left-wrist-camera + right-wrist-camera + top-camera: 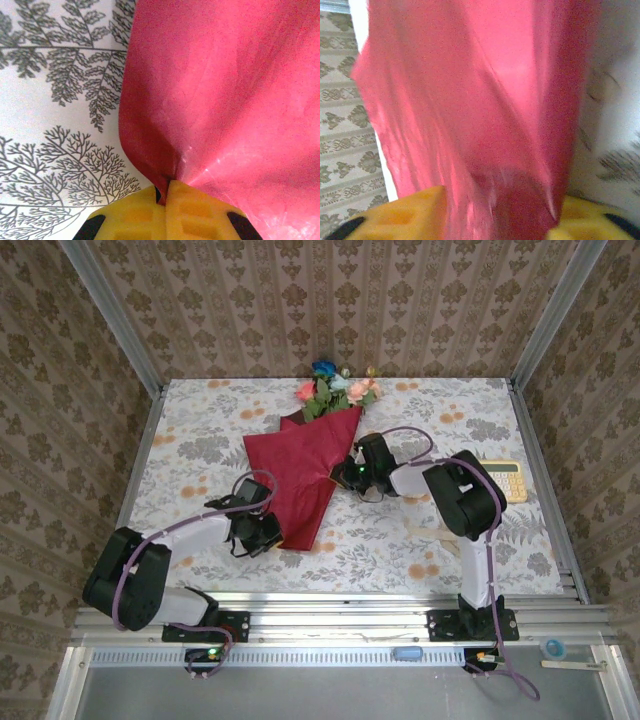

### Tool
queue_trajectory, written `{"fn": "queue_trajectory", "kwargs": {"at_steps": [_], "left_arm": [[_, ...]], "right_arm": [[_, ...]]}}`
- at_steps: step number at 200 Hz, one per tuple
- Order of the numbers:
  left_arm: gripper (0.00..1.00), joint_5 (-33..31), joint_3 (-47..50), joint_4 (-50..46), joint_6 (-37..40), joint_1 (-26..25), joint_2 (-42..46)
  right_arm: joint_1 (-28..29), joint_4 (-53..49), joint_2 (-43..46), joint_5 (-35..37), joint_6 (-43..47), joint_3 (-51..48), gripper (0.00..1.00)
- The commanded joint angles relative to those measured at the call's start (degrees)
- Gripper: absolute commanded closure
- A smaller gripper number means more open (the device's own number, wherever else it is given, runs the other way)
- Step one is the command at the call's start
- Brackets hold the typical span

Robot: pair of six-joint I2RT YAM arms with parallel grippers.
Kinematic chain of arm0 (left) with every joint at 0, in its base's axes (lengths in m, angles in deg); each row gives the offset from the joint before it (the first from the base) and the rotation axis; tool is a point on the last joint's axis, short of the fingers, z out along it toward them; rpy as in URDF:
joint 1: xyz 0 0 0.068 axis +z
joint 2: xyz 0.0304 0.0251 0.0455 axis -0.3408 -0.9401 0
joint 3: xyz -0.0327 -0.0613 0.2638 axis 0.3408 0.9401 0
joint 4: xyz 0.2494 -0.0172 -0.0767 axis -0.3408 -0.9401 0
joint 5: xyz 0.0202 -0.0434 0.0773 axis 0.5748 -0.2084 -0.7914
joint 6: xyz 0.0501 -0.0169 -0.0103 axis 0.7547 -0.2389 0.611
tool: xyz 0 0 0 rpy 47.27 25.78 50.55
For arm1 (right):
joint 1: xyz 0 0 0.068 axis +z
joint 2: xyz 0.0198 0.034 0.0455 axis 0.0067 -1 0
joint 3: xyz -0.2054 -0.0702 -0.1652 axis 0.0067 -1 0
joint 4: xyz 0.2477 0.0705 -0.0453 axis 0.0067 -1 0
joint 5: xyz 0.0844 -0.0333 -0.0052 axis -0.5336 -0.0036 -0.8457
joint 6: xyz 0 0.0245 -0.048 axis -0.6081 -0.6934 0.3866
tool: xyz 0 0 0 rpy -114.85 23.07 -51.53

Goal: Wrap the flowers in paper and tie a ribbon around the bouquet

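The bouquet [305,475] lies on the table [200,440], calculator [505,480] well to its right.

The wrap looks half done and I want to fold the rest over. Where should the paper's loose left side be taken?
Take the paper at its free left corner, coming in low from the left. That side lies flat and spread wide on the cloth with its edge exposed. The flowers poke out at the far end, and the left gripper pinches the near tip.

Dark red paper [300,475] — a loose cone, narrow end near — pink and blue flowers [335,392] at its far mouth.
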Motion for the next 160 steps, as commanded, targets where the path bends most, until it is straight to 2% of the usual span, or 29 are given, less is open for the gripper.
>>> {"fn": "queue_trajectory", "kwargs": {"at_steps": [1, 10, 20, 23, 47, 52, 57, 61, 68, 78, 88, 94, 101, 108, 112, 128, 132, 141, 145, 152, 160], "left_arm": [[1.0, -1.33, 2.05, -7.04, 1.51, 0.38, -1.55], [1.0, -1.25, 2.05, -7.07, 1.61, 0.39, -1.55], [1.0, -1.24, 2.1, -7.09, 1.68, 0.42, -1.55], [1.0, -1.2, 2.01, -7.08, 1.69, 0.4, -1.59], [1.0, -1.11, 1.97, -7.29, 1.78, 0.42, -1.48], [1.0, -1.16, 1.97, -7.33, 1.78, 0.42, -1.45], [1.0, -1.16, 2.06, -7.33, 1.8, 0.42, -1.38], [1.0, -1.16, 2.12, -7.32, 1.78, 0.42, -1.28], [1.0, -1.16, 2.29, -7.21, 1.86, 0.42, -1.21], [1.0, -1.07, 2.47, -7.31, 1.72, 0.42, -1.11], [1.0, -1.03, 2.74, -7.25, 1.69, 0.42, -0.89], [1.0, -0.99, 2.83, -7.33, 1.63, 0.41, -0.77], [1.0, -0.98, 2.93, -7.33, 1.61, 0.42, -0.63], [1.0, -0.95, 2.93, -7.33, 1.69, 0.42, -0.58], [1.0, -0.98, 2.93, -7.42, 1.69, 0.42, -0.58], [1.0, -0.89, 2.93, -7.42, 1.61, 0.42, -0.47], [1.0, -0.89, 2.93, -7.44, 1.61, 0.42, -0.55], [1.0, -0.81, 2.98, -7.42, 1.52, 0.41, -0.45], [1.0, -0.81, 3.01, -7.42, 1.44, 0.42, -0.42], [1.0, -0.78, 3.11, -7.42, 1.3, 0.42, -0.34], [1.0, -0.81, 3.26, -7.42, 1.25, 0.42, -0.12]], "right_arm": [[-2.8, -3.16, -2.7, 5.16, 1.41, 3.58, 0.5], [-3.35, -3.1, -4.03, 4.71, 0.78, 5.16, 0.57], [-3.94, -2.27, -5.67, 3.86, -0.26, 6.68, 0.93], [-4.16, -2.15, -6.04, 3.76, -0.58, 7.05, 1.0], [-5.19, -2.53, -7.13, 4.93, -1.08, 9.2, 1.0], [-5.34, -3.06, -7.36, 4.97, -0.87, 9.86, 0.9], [-5.54, -3.74, -7.6, 5.04, -0.78, 10.62, 0.73], [-5.66, -4.28, -7.84, 5.11, -0.67, 11.12, 0.63], [-5.87, -5.3, -8.27, 5.44, -0.4, 12.26, 0.57], [-6.13, -6.65, -8.97, 5.85, -0.05, 13.96, 0.54], [-6.59, -7.69, -9.93, 6.08, -0.07, 15.73, 0.55], [-6.94, -8.02, -10.69, 6.17, -0.37, 16.89, 0.59], [-7.32, -7.86, -11.42, 6.11, -0.84, 17.71, 0.74], [-7.71, -7.7, -12.04, 6.24, -1.36, 18.61, 0.93], [-7.89, -7.63, -12.32, 6.33, -1.71, 18.99, 1.0], [-8.68, -8.01, -13.26, 6.71, -1.94, 20.81, 1.0], [-8.89, -8.41, -13.67, 6.73, -1.77, 21.54, 0.94], [-9.2, -9.87, -14.36, 6.71, -1.32, 23.4, 0.69], [-9.41, -10.44, -14.7, 6.79, -1.03, 24.24, 0.63], [-9.68, -11.95, -15.3, 6.95, -0.51, 25.71, 0.57], [-9.95, -13.33, -15.99, 7.07, -0.09, 27.44, 0.56]]}}
